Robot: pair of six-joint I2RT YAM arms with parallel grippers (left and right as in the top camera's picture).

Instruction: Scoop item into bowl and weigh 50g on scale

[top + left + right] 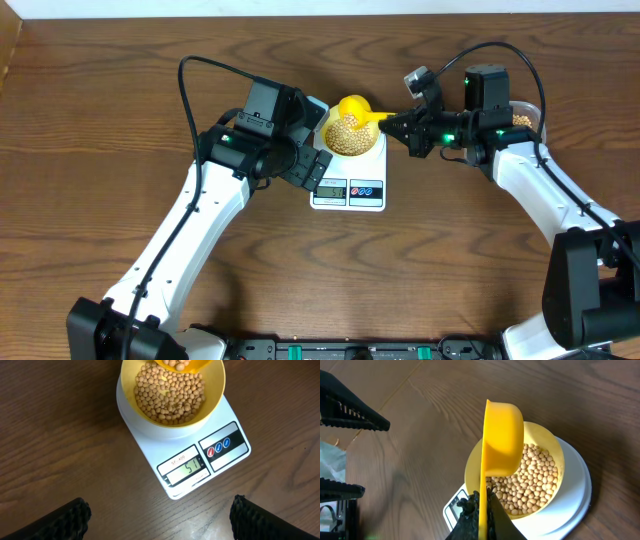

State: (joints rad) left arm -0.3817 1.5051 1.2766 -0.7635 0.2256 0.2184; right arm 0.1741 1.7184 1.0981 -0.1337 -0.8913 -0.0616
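Now, right tool [481, 510] clamped on yellow scoop [503, 435] tipped over bowl [559, 452], left tool [160, 517] wide apart, empty

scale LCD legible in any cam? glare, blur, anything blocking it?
Left wrist: the scale is sharp and its LCD shows no glare; the digits look like 51. Overhead: evenly lit, but the LCD is too small to read. Right wrist: in focus, yet the scoop and the right fingers hide most of the scale's front.
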